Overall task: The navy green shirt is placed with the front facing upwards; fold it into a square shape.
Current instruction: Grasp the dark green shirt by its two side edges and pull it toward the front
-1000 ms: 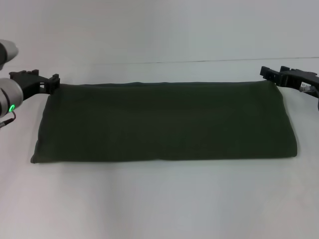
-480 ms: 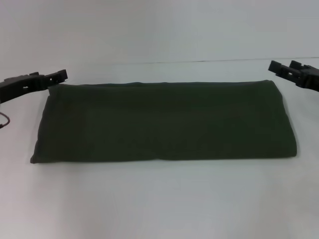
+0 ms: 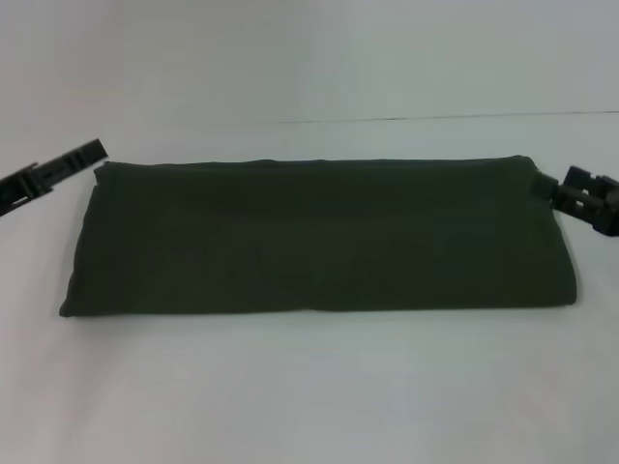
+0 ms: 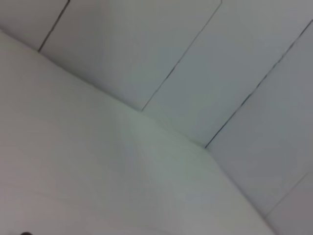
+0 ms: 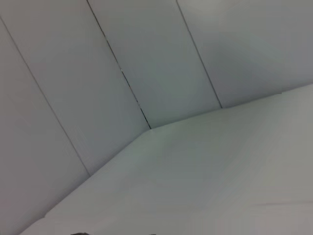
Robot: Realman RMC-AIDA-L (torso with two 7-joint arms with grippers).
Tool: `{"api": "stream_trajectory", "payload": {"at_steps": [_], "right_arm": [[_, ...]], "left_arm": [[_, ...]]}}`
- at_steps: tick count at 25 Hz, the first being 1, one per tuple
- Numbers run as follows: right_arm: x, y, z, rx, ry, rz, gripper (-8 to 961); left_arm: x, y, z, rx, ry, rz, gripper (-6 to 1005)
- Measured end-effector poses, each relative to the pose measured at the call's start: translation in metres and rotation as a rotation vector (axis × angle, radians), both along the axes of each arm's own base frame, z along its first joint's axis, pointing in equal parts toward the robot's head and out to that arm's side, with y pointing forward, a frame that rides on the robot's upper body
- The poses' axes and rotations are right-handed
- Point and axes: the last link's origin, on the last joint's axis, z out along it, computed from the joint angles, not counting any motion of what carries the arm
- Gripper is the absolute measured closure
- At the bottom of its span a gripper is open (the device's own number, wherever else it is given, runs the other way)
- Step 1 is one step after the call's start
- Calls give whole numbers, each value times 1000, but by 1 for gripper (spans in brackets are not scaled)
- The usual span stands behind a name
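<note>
The navy green shirt [image 3: 319,237] lies flat on the white table [image 3: 309,387], folded into a long dark rectangle that runs left to right. No lettering or collar shows. In the head view my left gripper [image 3: 95,152] hovers just off the shirt's far left corner, not touching it. At the far right corner my right gripper [image 3: 561,189] hovers close beside the cloth edge. Neither wrist view shows the shirt or a gripper.
A pale wall [image 3: 309,58] rises behind the table's far edge. Both wrist views show only the white table [image 4: 98,176] and grey wall panels [image 5: 146,58].
Both grippers left the shirt's far corners. The left one has drawn outward to the left. The right one lifted away, and now hovers beside the far right corner. The shirt has not moved.
</note>
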Motion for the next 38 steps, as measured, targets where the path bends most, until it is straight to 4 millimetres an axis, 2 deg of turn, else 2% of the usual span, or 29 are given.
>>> {"api": "stream_trajectory", "payload": {"at_steps": [6,11,15,21,28,38], "right_arm": [[1,-7,-8,-21,12,-1,75],[-1,-11,-11,-49,13,13,77],[1,-15,-12,-56,14,10,79],[1,-16,-14,-60,18,10,82],[0,-15,-17,-59,17,7,84],[-1,-13,-18,-60,23,1,85]], "left_arm": [[0,-10,2,50,-43,-35,94],[-2,-8,-3,-63,78,-55,91],[-14,-8,-8,-199,251,-24,92],[-28,-13,-5,-253,374,15,96],[-41,-14,-8,-307,460,82,97],[-39,-13,-19,-382,504,77,100]]}}
